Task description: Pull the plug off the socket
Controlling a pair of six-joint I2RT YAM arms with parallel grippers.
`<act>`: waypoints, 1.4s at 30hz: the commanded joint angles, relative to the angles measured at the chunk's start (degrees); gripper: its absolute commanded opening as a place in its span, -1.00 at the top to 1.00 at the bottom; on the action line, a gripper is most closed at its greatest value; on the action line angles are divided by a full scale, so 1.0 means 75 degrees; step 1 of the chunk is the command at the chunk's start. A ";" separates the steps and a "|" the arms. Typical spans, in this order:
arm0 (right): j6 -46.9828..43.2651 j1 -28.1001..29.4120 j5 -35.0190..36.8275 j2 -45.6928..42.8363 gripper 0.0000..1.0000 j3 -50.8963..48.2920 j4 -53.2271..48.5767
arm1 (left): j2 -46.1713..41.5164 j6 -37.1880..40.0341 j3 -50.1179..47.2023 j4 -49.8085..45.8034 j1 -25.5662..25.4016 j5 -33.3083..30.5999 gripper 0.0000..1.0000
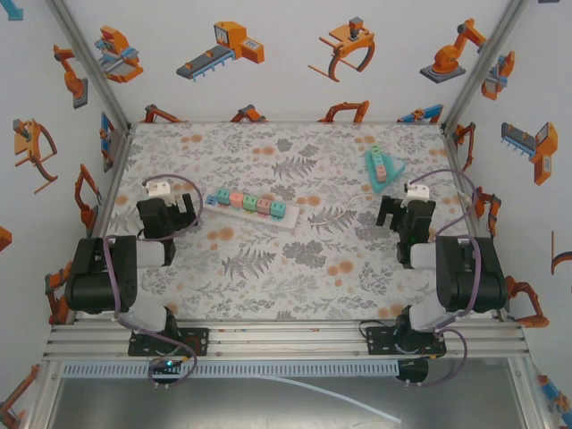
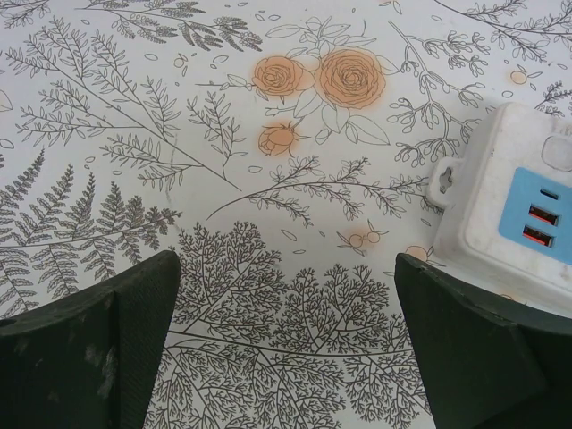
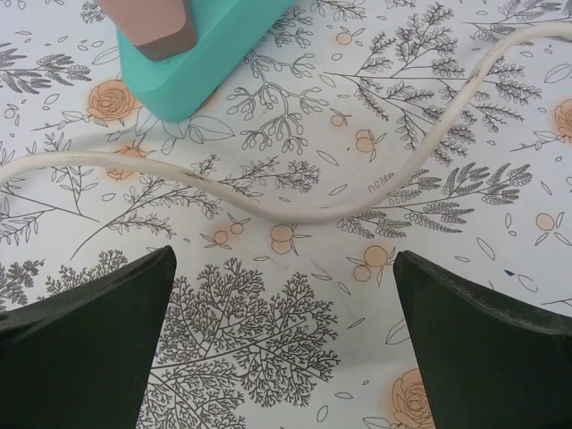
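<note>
Floral counter (image 1: 286,268), white power strip (image 2: 487,170) lying mid-counter with a row of coloured plugs (image 1: 256,203) seated in it, left hand (image 2: 286,295) wide open just beside its end, right hand (image 3: 281,286) wide open near a white cord (image 3: 357,207) and a teal strip (image 3: 214,63)

- The white power strip (image 2: 505,170) lies just beside one jaw of the left gripper (image 2: 286,268). The picture's edge cuts it off past one corner.
- Ahead of the right gripper (image 3: 284,259) jaws, the teal strip (image 3: 214,63) and the pink block (image 3: 152,22) on it are cut off at the top.
- The white cable (image 3: 313,213) runs off both sides.
- From above, the coloured blocks (image 1: 250,203) are too small to tell plug from socket.
</note>
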 commanded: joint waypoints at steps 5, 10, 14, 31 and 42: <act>-0.0055 -0.0058 -0.0066 0.0020 -0.99 0.0180 0.0077 | -0.0058 0.0089 0.0138 -0.0051 -0.0017 0.0066 -0.94; -0.0056 -0.0058 -0.0066 0.0023 -0.99 0.0183 0.0071 | -0.0053 0.0090 0.0132 -0.0051 -0.0007 0.0065 -0.94; -0.0056 -0.0058 -0.0066 0.0020 -0.99 0.0180 0.0072 | -0.0058 0.0084 0.0138 -0.0038 -0.0005 0.0077 -0.94; 0.0796 -0.0058 -0.0297 -0.3512 -0.99 0.0818 -0.3784 | -0.2617 -0.0074 -0.0868 -0.0269 -0.0143 -0.0596 -0.94; 0.0443 0.1735 -0.2151 -0.4258 -0.99 0.2963 -0.5427 | -0.6958 -0.1476 0.1743 -0.6792 -0.0954 0.0746 -0.94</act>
